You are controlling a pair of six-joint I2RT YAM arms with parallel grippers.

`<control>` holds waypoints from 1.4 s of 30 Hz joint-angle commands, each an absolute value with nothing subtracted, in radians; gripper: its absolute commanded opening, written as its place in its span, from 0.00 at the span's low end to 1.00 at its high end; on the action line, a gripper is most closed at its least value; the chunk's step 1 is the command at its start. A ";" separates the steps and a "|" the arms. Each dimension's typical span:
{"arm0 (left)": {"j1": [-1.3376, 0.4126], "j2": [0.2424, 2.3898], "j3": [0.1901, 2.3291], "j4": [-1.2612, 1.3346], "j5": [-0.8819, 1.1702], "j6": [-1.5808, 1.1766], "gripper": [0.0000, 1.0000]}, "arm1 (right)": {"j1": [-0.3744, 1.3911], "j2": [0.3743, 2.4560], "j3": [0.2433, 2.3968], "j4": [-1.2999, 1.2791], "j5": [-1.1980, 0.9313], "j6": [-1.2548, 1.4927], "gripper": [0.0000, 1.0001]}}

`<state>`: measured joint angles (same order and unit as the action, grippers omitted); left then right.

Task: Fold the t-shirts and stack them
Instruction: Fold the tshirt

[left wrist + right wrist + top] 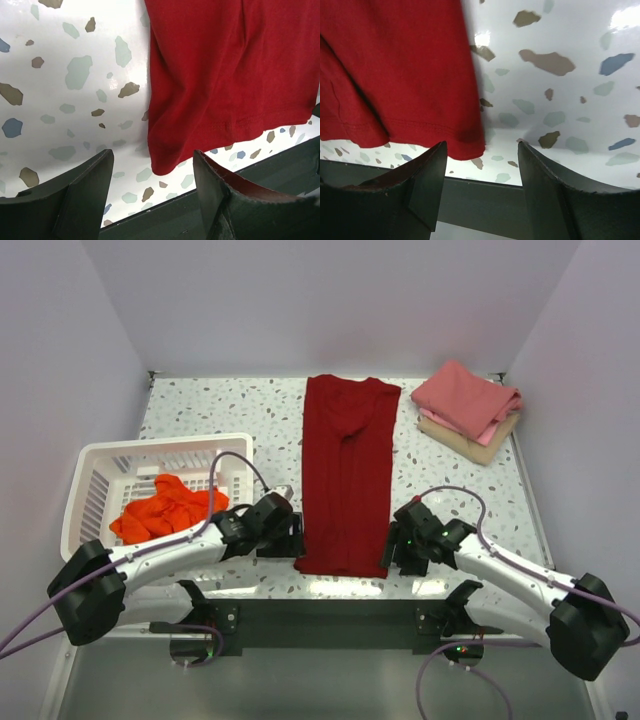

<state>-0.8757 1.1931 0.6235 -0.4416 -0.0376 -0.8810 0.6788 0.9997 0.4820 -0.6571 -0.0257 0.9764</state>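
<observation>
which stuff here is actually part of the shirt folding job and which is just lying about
Part of the job:
dark crimson shirt, laid out mid-table
orange-red shirt, crumpled
pink shirt, folded, on top of the tan shirt

Just lying about:
white basket, holding the orange-red shirt

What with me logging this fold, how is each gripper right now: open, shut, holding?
Left gripper: open, holding nothing, at the crimson shirt's near corner.
Right gripper: open, holding nothing.
</observation>
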 commanded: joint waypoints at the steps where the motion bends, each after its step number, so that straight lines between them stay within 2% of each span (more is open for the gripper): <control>1: -0.894 1.184 0.617 -0.405 -0.046 -0.910 0.70 | 0.725 1.034 0.482 -0.603 -0.023 1.020 0.62; 6: -0.914 1.186 0.606 -0.405 -0.048 -0.925 0.70 | 0.788 1.077 0.489 -0.592 -0.003 1.045 0.61; 9: -0.926 1.181 0.601 -0.407 -0.052 -0.936 0.70 | 0.792 1.095 0.491 -0.612 0.028 1.037 0.57; 25: -0.946 1.213 0.595 -0.391 -0.080 -0.939 0.70 | 0.792 1.164 0.482 -0.555 0.020 1.015 0.24; 32: -0.962 1.241 0.565 -0.325 -0.063 -0.954 0.66 | 0.790 1.163 0.482 -0.558 0.015 1.020 0.22; 37: -0.969 1.278 0.560 -0.293 -0.054 -0.954 0.58 | 0.792 1.160 0.486 -0.558 0.017 1.023 0.21; 41: -0.974 1.290 0.548 -0.272 -0.041 -0.965 0.40 | 0.795 1.160 0.495 -0.561 0.014 1.020 0.16; 42: -0.976 1.290 0.543 -0.264 -0.032 -0.968 0.38 | 0.793 1.161 0.499 -0.563 0.012 1.020 0.12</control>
<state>-0.9657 1.2827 0.5625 -0.3214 -0.0471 -0.9504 0.7876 1.1404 0.4953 -0.5686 -0.0208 1.0195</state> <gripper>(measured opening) 0.405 0.137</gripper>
